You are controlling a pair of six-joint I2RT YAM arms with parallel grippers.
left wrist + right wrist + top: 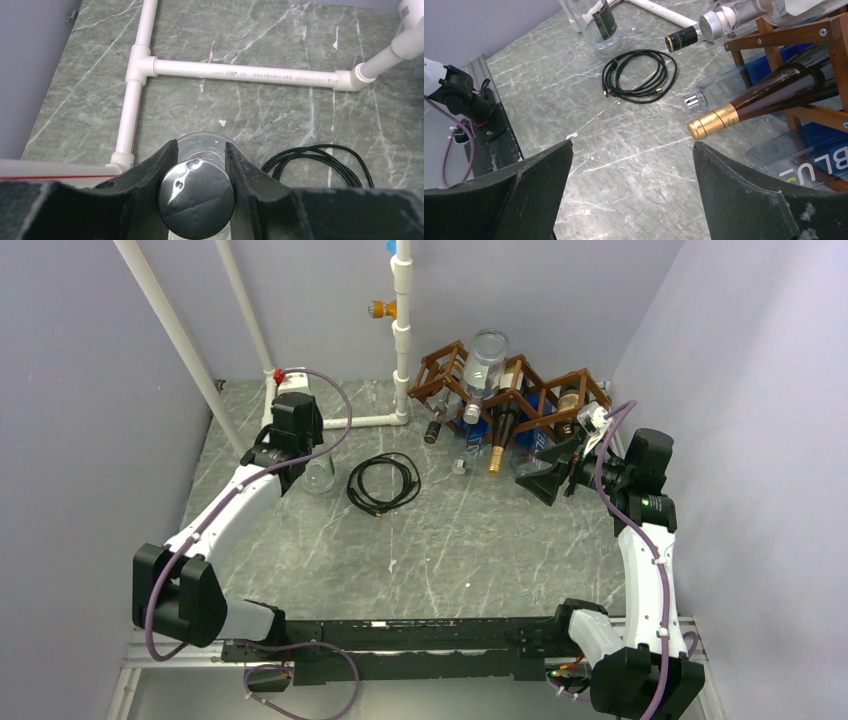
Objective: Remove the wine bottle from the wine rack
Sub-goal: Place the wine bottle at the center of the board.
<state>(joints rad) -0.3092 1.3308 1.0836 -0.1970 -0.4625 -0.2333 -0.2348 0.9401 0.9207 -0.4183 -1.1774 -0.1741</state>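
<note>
Ok so the wine rack (437, 368) is a brown wooden lattice, thin slats crossing into diamond-shaped cells, with several bottles lying in it. The wine bottle (497, 440) I'm after is dark brown glass with a gold foil top. It lies in the rack with its neck poking out of the front and tilting down toward the tabletop (450, 550).

My right claw (538, 483) hangs just in front of the rack's right end, jaws wide with nothing between them. My left claw (305, 462) is well off to the rack's left, clamped on a clear bottle (320, 475) that stands upright on the tabletop. A coiled black cable (383, 483) lies between that bottle and the rack.

Only the top camera gets the whole rack, including a big clear bottle sitting on top of it. The right wrist cam gives the closeup: the rack (784, 35), the foil on the wine bottle (774, 92) past the right claw (632, 145), and a clear flat bottle with white lettering under it. The left wrist cam looks straight down on the left claw (200, 144), fingers (167, 160) pressed on either side of the clear bottle (196, 197) and its shiny dark cap, with white pipes (240, 74) beyond.
</note>
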